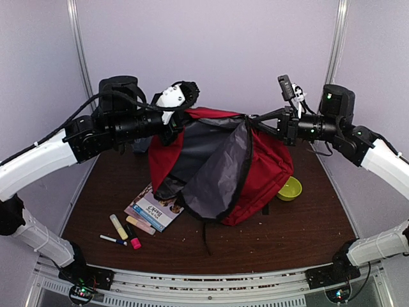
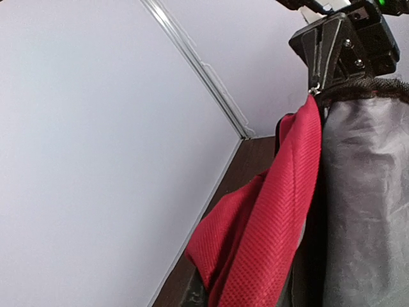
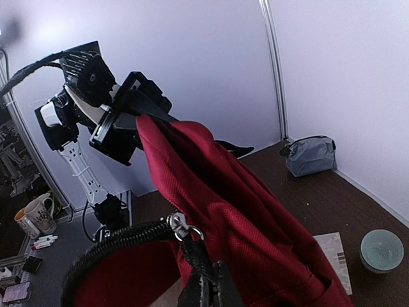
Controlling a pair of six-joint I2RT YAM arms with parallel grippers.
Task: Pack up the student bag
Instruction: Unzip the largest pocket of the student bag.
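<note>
The student bag, a large red backpack with grey lining, hangs open between my two grippers above the table. My left gripper is shut on the red fabric of the bag's left top edge. In the left wrist view the red cloth runs down into its jaws, which are mostly hidden. My right gripper is shut on the black zipper pull at the bag's right top; its fingers pinch the tab under the metal slider.
A book, a yellow highlighter, a pink one and a pen lie front left. A yellow-green bowl sits right of the bag. A grey-blue pouch lies by the back wall.
</note>
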